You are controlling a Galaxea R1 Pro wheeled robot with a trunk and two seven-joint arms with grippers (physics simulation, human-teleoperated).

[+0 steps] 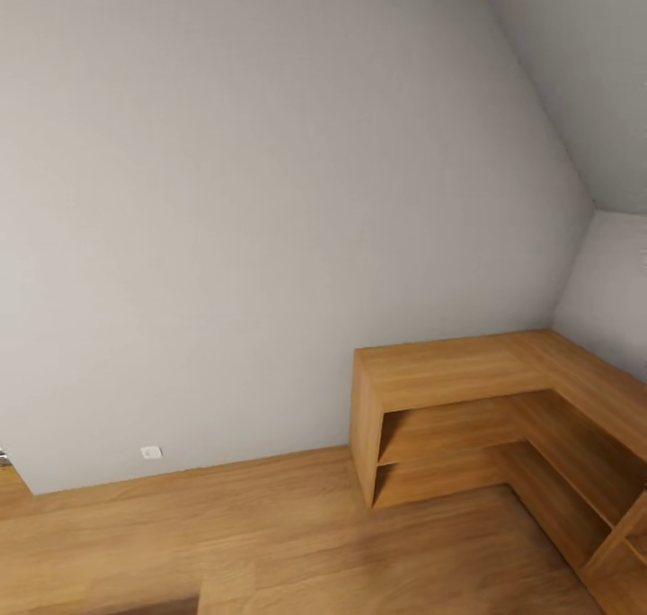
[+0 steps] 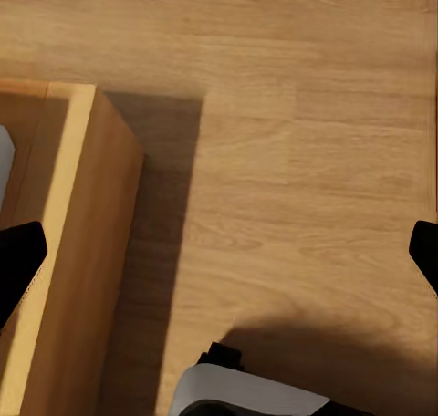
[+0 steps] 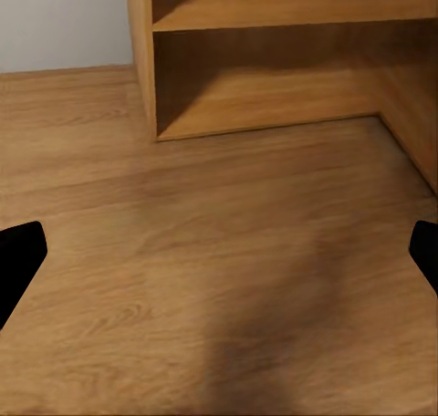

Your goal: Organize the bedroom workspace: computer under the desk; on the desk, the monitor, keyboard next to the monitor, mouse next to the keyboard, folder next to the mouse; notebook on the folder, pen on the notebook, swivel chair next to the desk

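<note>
Wooden L-shaped shelf unit [image 1: 467, 390] on plank floor [image 1: 270, 534], grey wall [image 1: 225, 192], no readable writing, both jaws spread open

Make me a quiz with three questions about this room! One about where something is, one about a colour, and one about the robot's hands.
1. Where is the shelf?
A. in a corner, by the wall
B. mid-room
C. hanging up

2. What colour is the wall?
A. blue
B. light grey
C. green

3. The right end effector is
A. holding a pen
B. shut tight
C. open, empty

Answers: A, walls meet behind it; B, plain pale grey; C, its fingertips sit far apart over bare floor.
</note>
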